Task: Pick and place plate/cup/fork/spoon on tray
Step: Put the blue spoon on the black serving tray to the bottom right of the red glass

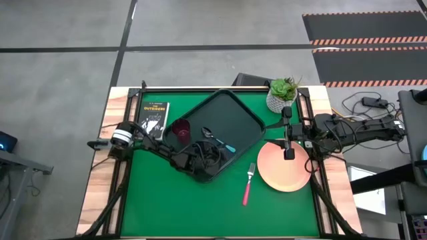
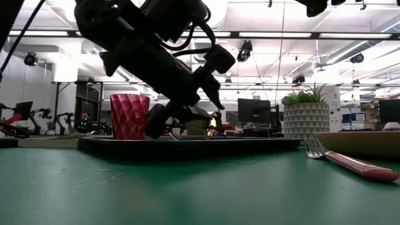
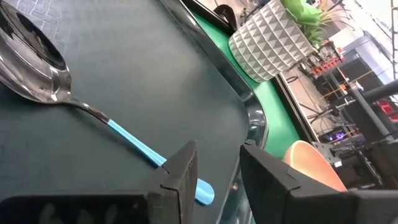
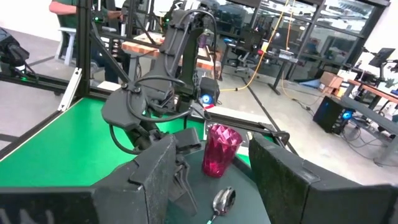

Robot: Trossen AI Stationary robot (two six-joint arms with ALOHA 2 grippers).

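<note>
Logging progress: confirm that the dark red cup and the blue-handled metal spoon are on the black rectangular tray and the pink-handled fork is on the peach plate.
Wrong about the pink-handled fork: the high view shows it on the green mat beside the peach plate. The dark red cup and the blue-handled metal spoon are on the black rectangular tray.

Cup [image 1: 180, 129] and spoon [image 1: 218, 140] on tray [image 1: 235, 113]; fork [image 1: 248, 183] left of plate [image 1: 283, 167].

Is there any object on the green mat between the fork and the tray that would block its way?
Nothing visible blocks it. The fork lies alone on the green mat, with bare mat up to the tray rim. The plate sits off to the side.
</note>
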